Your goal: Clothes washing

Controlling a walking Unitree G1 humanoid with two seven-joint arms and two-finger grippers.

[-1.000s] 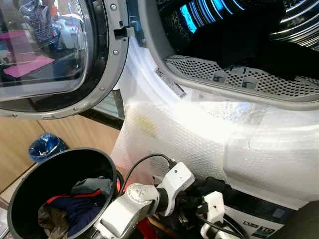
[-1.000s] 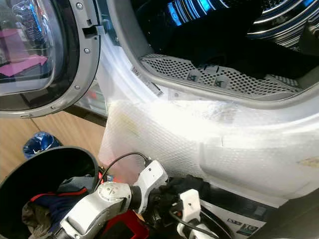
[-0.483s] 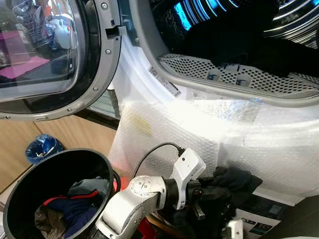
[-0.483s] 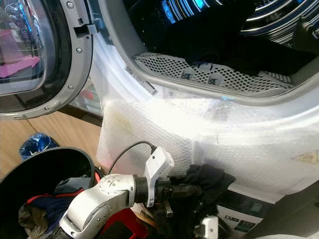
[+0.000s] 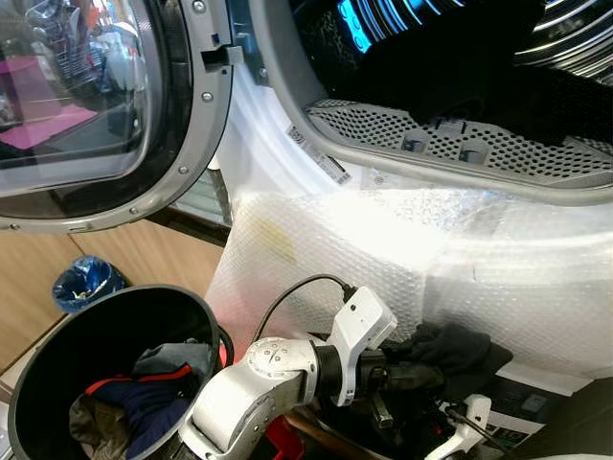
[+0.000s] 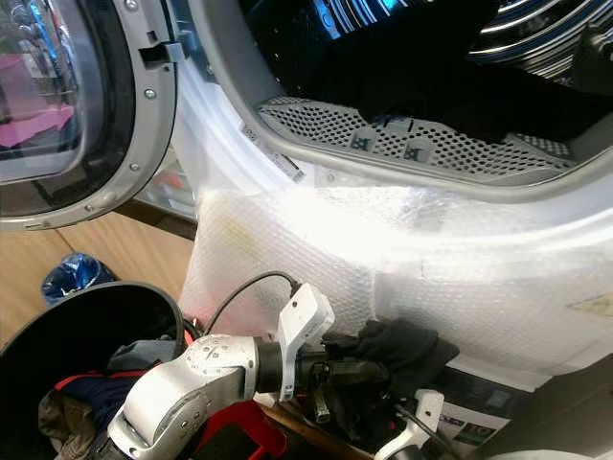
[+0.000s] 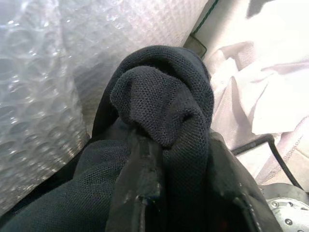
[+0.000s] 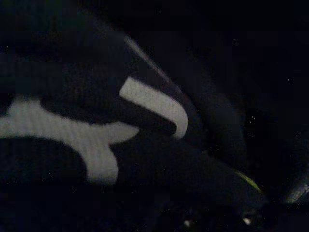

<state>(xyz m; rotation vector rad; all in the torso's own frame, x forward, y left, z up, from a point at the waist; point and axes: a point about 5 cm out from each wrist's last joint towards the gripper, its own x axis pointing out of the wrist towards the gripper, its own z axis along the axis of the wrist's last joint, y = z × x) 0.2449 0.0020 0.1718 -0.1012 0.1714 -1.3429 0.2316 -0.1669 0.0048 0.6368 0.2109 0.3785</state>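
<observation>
We see the washing machine (image 5: 412,240) open, its drum (image 5: 460,86) already dark with laundry, while the black basket (image 5: 96,374) holds more clothes — so we judge the loading partway done. Our left tool (image 5: 407,369) is clamped on a black garment (image 5: 450,345) (low against the bubble-wrapped front), not yet lifted in.

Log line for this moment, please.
left gripper: shut on black garment | below open washer drum | black basket: clothes inside
</observation>
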